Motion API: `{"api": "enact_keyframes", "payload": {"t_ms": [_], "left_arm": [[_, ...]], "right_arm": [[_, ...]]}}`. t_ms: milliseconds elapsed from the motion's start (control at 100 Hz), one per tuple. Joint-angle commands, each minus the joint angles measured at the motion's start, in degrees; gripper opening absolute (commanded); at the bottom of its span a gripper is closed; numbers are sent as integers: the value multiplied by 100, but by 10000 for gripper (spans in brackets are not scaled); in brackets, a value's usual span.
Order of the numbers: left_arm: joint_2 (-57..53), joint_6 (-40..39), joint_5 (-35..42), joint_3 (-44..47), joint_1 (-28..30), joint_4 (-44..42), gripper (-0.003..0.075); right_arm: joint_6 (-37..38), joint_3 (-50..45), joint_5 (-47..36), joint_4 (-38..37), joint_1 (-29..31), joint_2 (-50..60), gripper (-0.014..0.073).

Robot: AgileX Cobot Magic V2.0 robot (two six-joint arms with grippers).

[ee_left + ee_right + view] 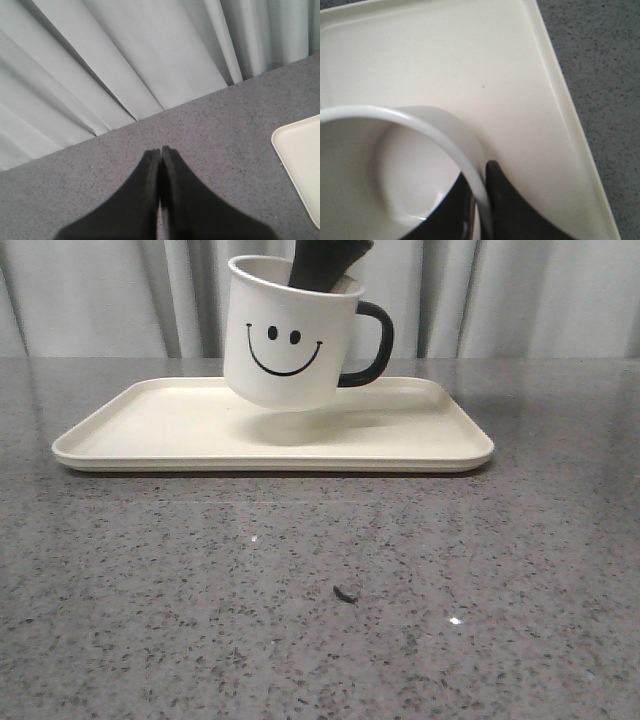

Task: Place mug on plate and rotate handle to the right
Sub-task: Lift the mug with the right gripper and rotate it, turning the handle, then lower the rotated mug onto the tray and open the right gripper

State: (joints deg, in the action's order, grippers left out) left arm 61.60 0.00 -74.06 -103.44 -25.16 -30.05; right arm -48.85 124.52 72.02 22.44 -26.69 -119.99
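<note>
Off to the left, the left gripper point(160, 165) is seen pressed fully closed with nothing between its fingers, poised over bare grey table point(215, 135), a corner of the plate point(300, 160) lying well off to its side. At the centre, the mug point(290, 335) is held tilted and lifted clear above the plate point(150, 425), its shadow cast beneath. It is clamped by the right gripper point(481, 190), one finger inside the rim and one outside, and the handle point(372, 345) is turned out to the right.
</note>
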Motion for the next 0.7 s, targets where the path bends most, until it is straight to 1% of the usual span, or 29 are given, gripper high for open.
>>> {"api": "enact_keyframes", "payload": {"t_ms": [0,190,690], "left_arm": [[-60,-30,178,-91,-29,-137,-19],[-60,-30,178,-91,-29,-127,-19],[-60,-30,178,-91,-29,-104,-19]], "right_arm": [[-108,69,461,82,-57,346,-97],[-113,-114,467,-112,-132,346,-97],[-113,-341,467,-118,-205,346,-97]]}}
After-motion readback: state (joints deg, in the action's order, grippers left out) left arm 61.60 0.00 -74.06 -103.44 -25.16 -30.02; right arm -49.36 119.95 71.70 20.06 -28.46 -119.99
